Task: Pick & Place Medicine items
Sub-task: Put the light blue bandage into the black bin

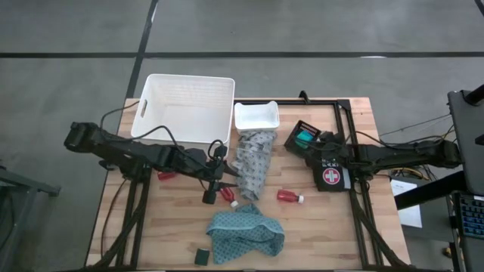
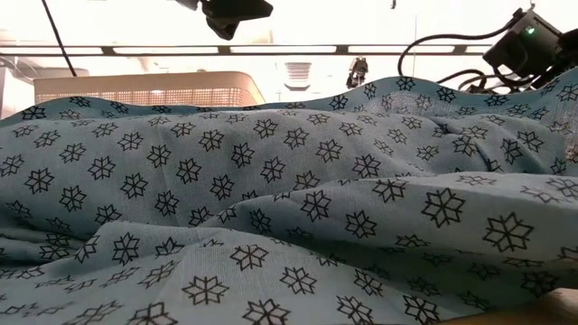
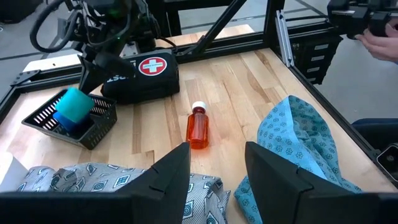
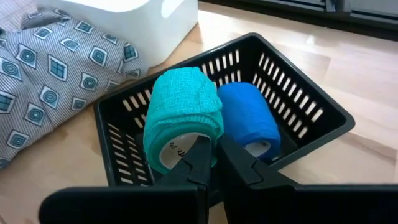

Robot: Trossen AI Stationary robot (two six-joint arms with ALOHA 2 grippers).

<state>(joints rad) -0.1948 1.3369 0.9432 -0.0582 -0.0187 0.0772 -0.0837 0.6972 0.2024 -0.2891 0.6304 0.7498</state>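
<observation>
A black slotted basket (image 4: 311,118) holds a teal-green roll (image 4: 180,112) and a blue roll (image 4: 249,118). My right gripper (image 4: 212,144) is shut at the teal-green roll's near rim; the same gripper (image 1: 314,143) shows at the basket (image 1: 305,138) in the high view. My left gripper (image 3: 217,152) hovers open over the grey patterned cloth (image 1: 253,162) with nothing between its fingers. Three red bottles with white caps lie on the table: one (image 3: 198,127) ahead of the left fingers, one (image 1: 227,196) under the left gripper (image 1: 219,185), and one (image 1: 166,175) farther left. My right gripper pinches the teal-green roll by the wall at its hollow end (image 4: 200,132), only at the fingertips. The fingers slant down from the table's right. The roll sits tilted in the basket beside the blue roll and stands above the rim (image 3: 74,106). Its underside is hidden.
A large white bin (image 1: 185,106) and a small white bin (image 1: 255,117) stand at the far side. A black first-aid pouch (image 1: 331,177) lies right of centre. A teal cloth (image 1: 246,230) is bunched near the front edge and fills the low view. A person's hand (image 3: 379,43) shows beyond the table.
</observation>
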